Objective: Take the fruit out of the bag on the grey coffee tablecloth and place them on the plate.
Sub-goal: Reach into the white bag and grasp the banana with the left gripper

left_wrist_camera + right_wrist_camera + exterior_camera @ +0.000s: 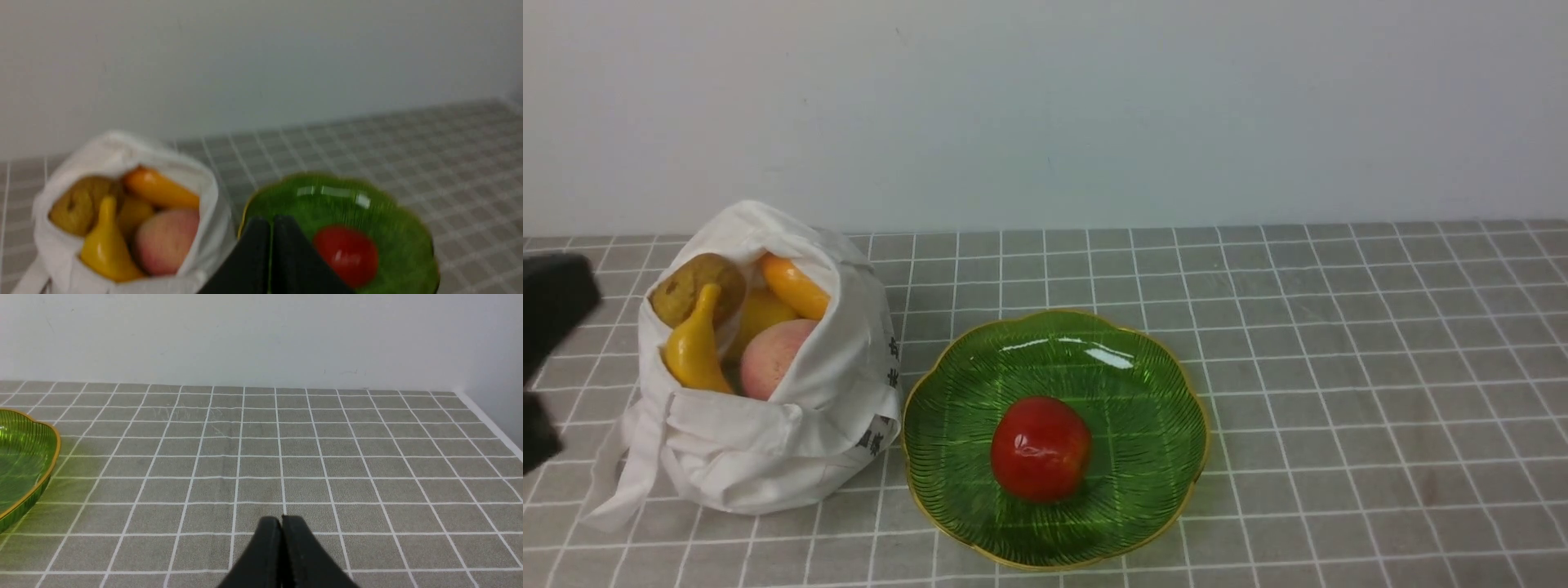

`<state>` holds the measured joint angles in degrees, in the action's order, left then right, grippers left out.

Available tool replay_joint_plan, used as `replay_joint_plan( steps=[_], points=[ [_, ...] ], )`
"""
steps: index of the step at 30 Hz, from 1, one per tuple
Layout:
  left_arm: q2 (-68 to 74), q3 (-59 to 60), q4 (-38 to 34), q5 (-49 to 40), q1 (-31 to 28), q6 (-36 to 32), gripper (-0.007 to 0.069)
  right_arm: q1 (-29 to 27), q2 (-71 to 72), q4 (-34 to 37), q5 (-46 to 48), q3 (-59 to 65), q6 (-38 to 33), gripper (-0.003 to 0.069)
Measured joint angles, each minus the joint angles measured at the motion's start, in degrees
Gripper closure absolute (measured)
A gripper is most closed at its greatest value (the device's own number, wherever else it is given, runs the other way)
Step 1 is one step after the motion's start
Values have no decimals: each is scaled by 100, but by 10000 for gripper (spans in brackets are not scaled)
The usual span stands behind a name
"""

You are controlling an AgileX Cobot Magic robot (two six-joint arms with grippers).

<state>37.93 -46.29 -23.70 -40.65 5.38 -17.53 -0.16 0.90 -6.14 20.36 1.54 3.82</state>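
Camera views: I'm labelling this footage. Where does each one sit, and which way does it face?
Front view: between the arms, facing forward over the tablecloth to the bag, plate and red fruit; the left arm shows dark at the left edge.
Left wrist view: on the left wrist, facing bag and plate past the left gripper, jaws shut.
Right wrist view: on the right wrist, facing tablecloth and wall past the right gripper, jaws shut.
Shared: the plate shows in all three.

Soft white cloth bag (768,441); glossy fruit (696,347); shiny ribbed green glass plate (1143,384), gold rim; matt grey tablecloth (1339,367).
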Motion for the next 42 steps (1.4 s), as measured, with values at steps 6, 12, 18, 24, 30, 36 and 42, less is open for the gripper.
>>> replay_joint_plan(
  steps=[6, 12, 18, 24, 30, 36, 42],
  points=[
    [2013, -1173, 1318, -1311, 0, 945, 632, 0, 0, 0, 0, 0, 0, 673],
    [3463, -1953, 1883, -1523, 0, 1413, 632, 0, 0, 0, 0, 0, 0, 673],
    [4217, -2296, 2202, -1581, 0, 1507, 629, 0, 0, 0, 0, 0, 0, 673],
    [4526, -2356, 2884, -1406, 0, 1753, 529, 0, 0, 0, 0, 0, 0, 673],
    [4794, -2356, 2910, -1099, 0, 1838, 326, 0, 0, 0, 0, 0, 0, 673],
    [5150, -2356, 3000, -859, 0, 1838, 184, 0, 0, 0, 0, 0, 0, 673],
    [5325, -2360, 3065, -859, 0, 1845, 237, 0, 0, 0, 0, 0, 0, 673]
  ],
)
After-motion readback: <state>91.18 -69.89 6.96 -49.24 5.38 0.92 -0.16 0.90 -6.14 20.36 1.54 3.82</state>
